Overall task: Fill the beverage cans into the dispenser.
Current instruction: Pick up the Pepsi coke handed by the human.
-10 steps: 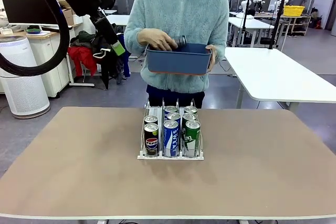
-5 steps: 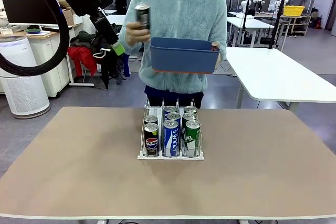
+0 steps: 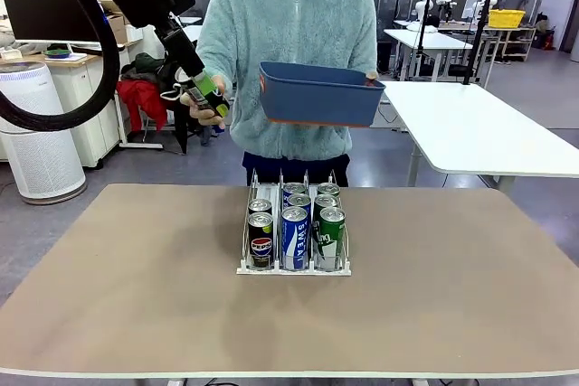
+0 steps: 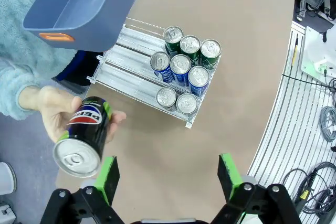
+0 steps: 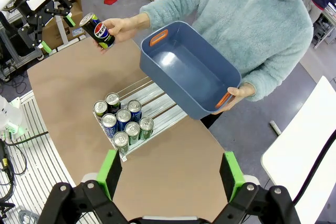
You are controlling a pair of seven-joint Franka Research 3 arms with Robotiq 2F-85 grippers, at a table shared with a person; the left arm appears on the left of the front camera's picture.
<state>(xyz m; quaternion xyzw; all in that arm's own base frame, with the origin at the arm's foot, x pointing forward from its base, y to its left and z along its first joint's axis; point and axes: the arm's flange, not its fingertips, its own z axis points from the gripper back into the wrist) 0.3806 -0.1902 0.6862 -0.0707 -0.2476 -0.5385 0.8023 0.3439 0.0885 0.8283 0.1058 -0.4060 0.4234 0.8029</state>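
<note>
A person's hand holds a black Pepsi can (image 4: pixel 82 136) (image 3: pixel 212 97) (image 5: pixel 98 29) out beside my left gripper (image 4: pixel 168 177) (image 3: pixel 197 80). The gripper is open, and the can lies just outside its left finger, not between the pads. The dispenser (image 3: pixel 246 241) (image 4: pixel 134 77) (image 5: pixel 157 106) stands mid-table with several cans in it: green (image 3: pixel 331 230), blue (image 3: pixel 294 234) and one black at the front of the left lane (image 3: pixel 261 246). My right gripper (image 5: pixel 170 174) hangs open high above the table, holding nothing.
The person stands at the far edge and holds an empty dark blue bin (image 3: pixel 317 94) (image 5: pixel 189 69) (image 4: pixel 79 3) in the other hand, above the dispenser's back end. Bare tabletop (image 3: pixel 118 287) lies on both sides of the dispenser.
The person took the black can out of the bin, raised it, then brought it down to my left gripper. The bin shifted a little right. Neither arm has moved.
</note>
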